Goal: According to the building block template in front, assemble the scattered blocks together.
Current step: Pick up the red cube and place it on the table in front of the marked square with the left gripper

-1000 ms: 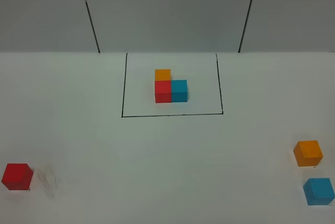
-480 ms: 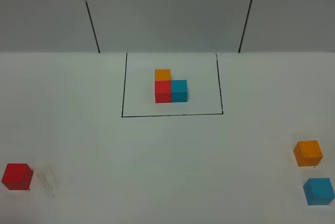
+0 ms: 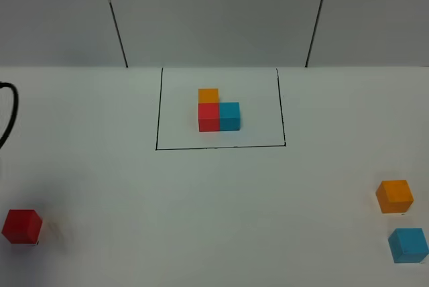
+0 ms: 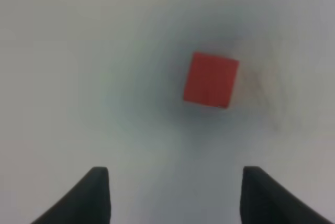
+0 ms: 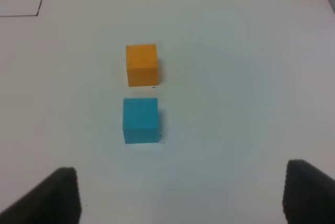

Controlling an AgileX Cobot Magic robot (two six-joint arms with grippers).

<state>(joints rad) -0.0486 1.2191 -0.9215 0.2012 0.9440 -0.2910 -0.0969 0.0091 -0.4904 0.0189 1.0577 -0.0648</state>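
- The white table (image 3: 214, 186) fills the high view up to its back edge, where it meets a grey panelled wall. Its middle is a broad bare stretch, so I have open room to carry blocks inward from either side.
- The building block template (image 3: 218, 111) sits mid-table near the back edge, inside a thin black rectangle (image 3: 158, 109). Orange stands behind red, and blue touches red's right side, making an L.
- The scattered blocks lie well apart from the template, and none is joined to another.
- The red block (image 3: 21, 226) lies toward the front left corner.
- The orange block (image 3: 394, 196) and blue block (image 3: 408, 245) lie toward the front right corner. They are near each other but not touching, with orange farther back.
- I judge this to be the opening step, the reach for the red block.
- The left gripper (image 4: 175, 182) hangs over the red block with its fingers apart and nothing between them. The block lies ahead of the tips and slightly turned against them.
- My next move calls for advancing, squaring the wrist to the block's faces, then lowering to straddle it. A sideways nudge could push it toward the table's left edge.
- The right gripper (image 5: 183, 182) hovers above the orange and blue blocks, its fingers wide apart and empty.
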